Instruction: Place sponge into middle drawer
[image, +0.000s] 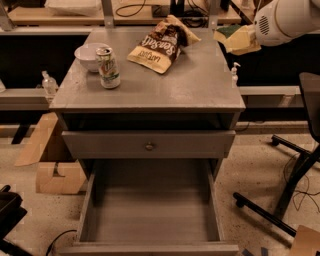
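The sponge (233, 37), yellow foam with a dark green top, hangs in the air just past the right rear edge of the grey cabinet top (165, 85). My gripper (244, 40), at the end of the white arm entering from the upper right, is shut on it. The middle drawer (152, 212) is pulled wide open at the bottom front, its bare grey floor empty. It lies well below and to the left of the gripper.
On the cabinet top are a brown snack bag (161, 44), a soda can (108, 67) and a white bowl (87, 55). A shallow drawer front with a round knob (149, 146) is shut. A cardboard box (50, 162) stands at left and an office chair (300, 150) at right.
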